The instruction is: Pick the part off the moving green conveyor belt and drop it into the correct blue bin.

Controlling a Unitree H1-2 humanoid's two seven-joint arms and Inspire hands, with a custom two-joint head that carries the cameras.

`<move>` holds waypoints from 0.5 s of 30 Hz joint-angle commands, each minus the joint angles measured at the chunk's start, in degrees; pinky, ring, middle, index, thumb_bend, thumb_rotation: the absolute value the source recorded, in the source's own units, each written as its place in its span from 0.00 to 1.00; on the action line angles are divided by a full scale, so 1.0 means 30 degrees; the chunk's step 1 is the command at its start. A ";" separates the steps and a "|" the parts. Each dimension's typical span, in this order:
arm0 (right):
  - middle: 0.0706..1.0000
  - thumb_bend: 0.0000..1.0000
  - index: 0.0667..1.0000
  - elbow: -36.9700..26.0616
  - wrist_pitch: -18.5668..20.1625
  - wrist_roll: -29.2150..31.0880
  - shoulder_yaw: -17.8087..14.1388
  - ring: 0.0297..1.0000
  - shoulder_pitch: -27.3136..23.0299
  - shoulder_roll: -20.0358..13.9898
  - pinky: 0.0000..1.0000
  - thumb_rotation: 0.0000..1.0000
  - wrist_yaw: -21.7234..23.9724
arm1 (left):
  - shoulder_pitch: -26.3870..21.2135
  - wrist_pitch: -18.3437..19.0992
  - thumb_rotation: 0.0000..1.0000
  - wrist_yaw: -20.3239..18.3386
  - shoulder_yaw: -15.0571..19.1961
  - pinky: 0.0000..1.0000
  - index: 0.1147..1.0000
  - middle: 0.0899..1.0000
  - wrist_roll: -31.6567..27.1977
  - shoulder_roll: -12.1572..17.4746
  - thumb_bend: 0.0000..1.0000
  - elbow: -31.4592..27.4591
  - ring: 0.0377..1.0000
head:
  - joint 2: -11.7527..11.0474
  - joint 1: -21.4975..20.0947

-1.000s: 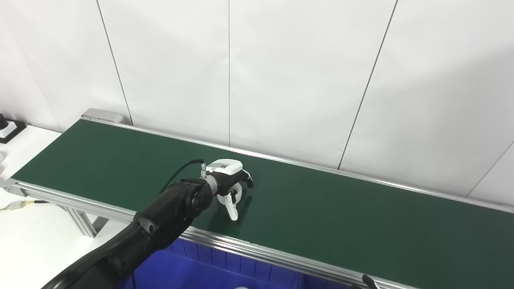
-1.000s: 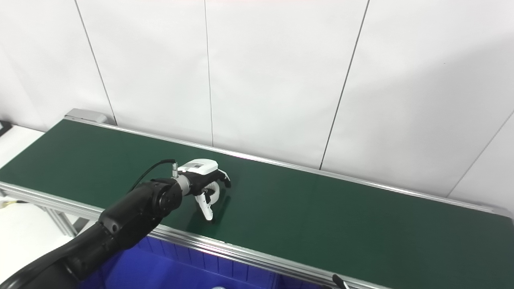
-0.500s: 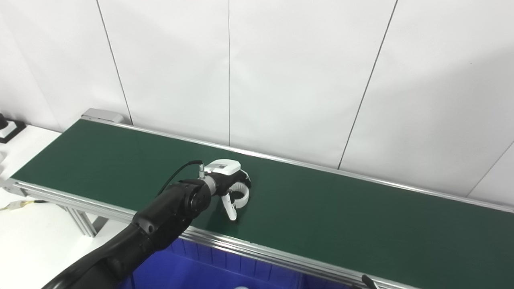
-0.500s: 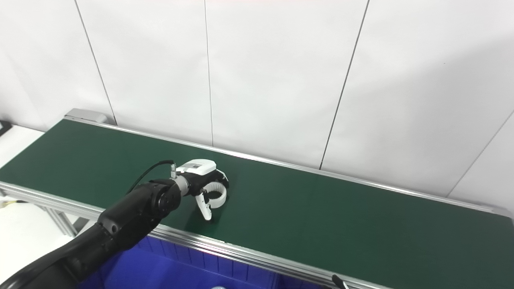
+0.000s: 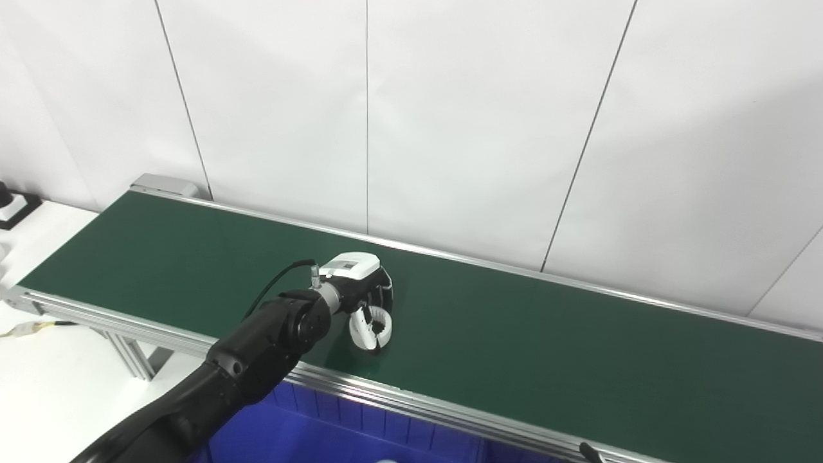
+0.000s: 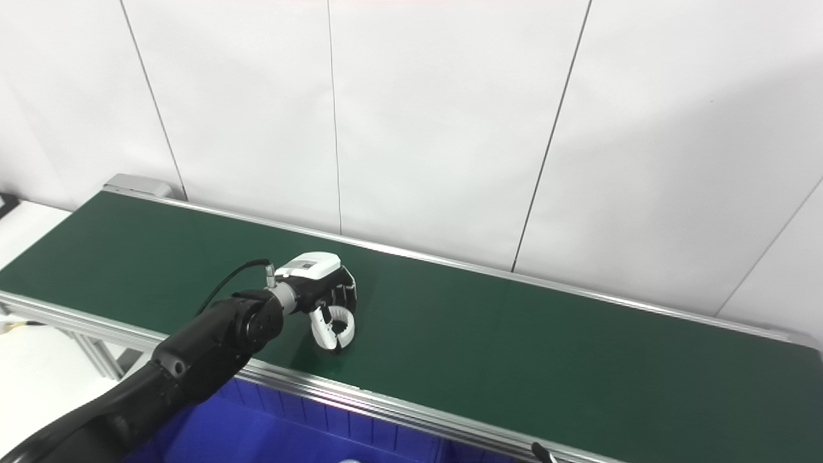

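A: Nearest you, at 6 o'clock, sits the blue bin [image 5: 334, 437].

B: And the part?

A: At your 11 o'clock on the conveyor belt [image 5: 546, 347], your left hand [image 5: 363, 302] is curled around the white ring [image 5: 371, 327]. A loose grip could drop it as you lift.

Both head cams look down and forward at the belt [image 5: 527, 334] from its near side, fairly close, white wall behind. Right eye sits slightly to the side, so the belt lands further left in its frame. Shared: nearly the whole belt and the bin [image 6: 270, 437] under its near edge.
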 commanded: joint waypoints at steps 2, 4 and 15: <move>0.78 0.44 0.88 -0.0647 -0.1175 0.0214 -0.0063 0.73 -0.0198 0.0027 0.66 0.65 0.0133 | -0.0551 -0.0499 0.00 0.0758 0.0140 0.70 0.45 0.41 0.0092 0.0171 0.50 0.0007 0.47 | 0.0013 -0.0010; 0.78 0.43 0.89 -0.0700 -0.1075 0.0246 -0.0078 0.73 -0.0168 0.0040 0.67 0.65 0.0144 | -0.0549 -0.0625 0.00 0.0858 0.0141 0.69 0.45 0.42 0.0059 0.0149 0.50 0.0066 0.46 | 0.0048 0.0005; 0.78 0.42 0.89 -0.0696 -0.1194 0.0175 -0.0106 0.74 -0.0120 0.0022 0.67 0.64 0.0201 | -0.0372 -0.0872 0.00 0.0974 0.0312 0.66 0.44 0.43 -0.0181 0.0035 0.50 -0.0183 0.46 | 0.0071 -0.0060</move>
